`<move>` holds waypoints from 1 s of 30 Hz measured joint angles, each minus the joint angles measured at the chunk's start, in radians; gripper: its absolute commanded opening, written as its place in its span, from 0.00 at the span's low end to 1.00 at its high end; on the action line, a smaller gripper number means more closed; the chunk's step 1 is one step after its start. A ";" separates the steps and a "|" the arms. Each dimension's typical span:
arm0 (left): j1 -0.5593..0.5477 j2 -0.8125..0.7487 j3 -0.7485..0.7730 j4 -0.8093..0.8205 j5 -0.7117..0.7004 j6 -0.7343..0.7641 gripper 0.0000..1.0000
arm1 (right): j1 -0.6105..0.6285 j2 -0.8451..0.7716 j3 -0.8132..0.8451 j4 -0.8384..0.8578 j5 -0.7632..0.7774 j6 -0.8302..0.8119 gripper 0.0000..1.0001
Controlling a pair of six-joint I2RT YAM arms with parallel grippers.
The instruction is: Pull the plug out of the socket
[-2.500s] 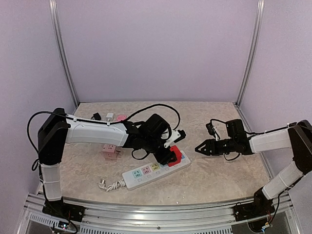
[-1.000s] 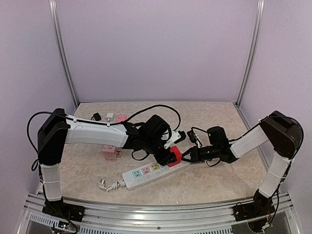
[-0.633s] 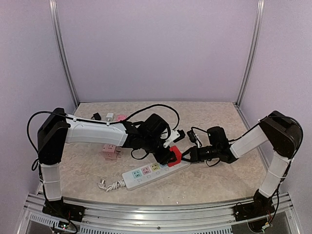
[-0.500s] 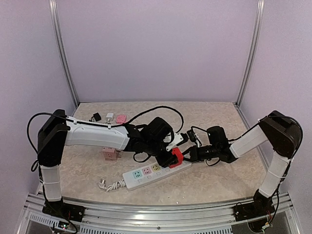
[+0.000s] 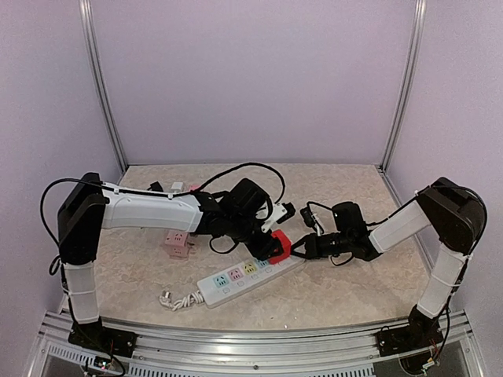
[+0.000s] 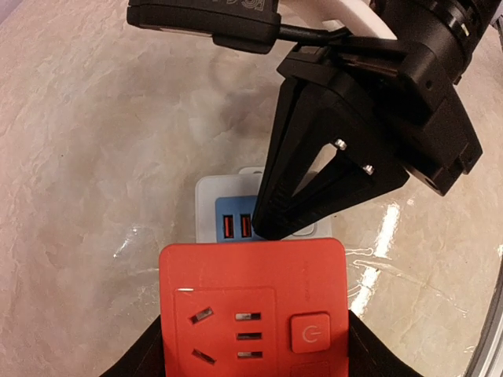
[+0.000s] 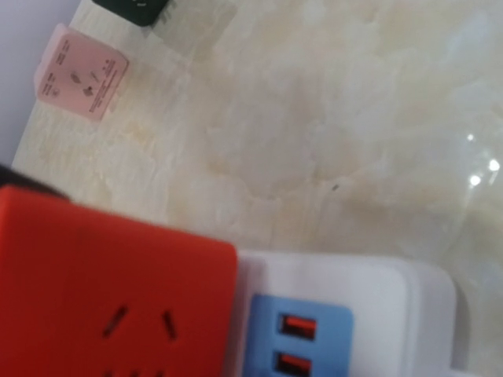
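The socket [image 5: 236, 276] is a long white power strip lying slantwise on the table. The plug [image 5: 277, 244], a red cube adapter, sits over the strip's right end. My left gripper [image 5: 269, 247] is shut on the plug. In the left wrist view its black fingers [image 6: 140, 363] flank the red plug [image 6: 251, 306] on both sides. My right gripper [image 5: 297, 250] is shut. Its black fingertips [image 6: 271, 224] rest on the socket's end [image 6: 206, 206] beside the blue USB panel. The right wrist view shows the plug [image 7: 102, 283] and the socket [image 7: 377, 306] but none of its own fingers.
A pink cube adapter [image 5: 176, 243] stands left of the strip. The strip's thick white cord [image 5: 177, 297] is bundled at its left end. Small pink, white and black adapters [image 5: 177, 187] lie near the back wall. A black cable [image 5: 244, 169] loops above the left arm.
My left gripper has shifted slightly up and to the left with the red plug in it. The right gripper has moved to the strip's end.
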 measured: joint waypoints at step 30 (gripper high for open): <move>0.121 -1.041 -1.022 0.263 -0.101 -0.698 0.31 | 0.000 -0.055 0.068 -0.220 0.058 -0.073 0.02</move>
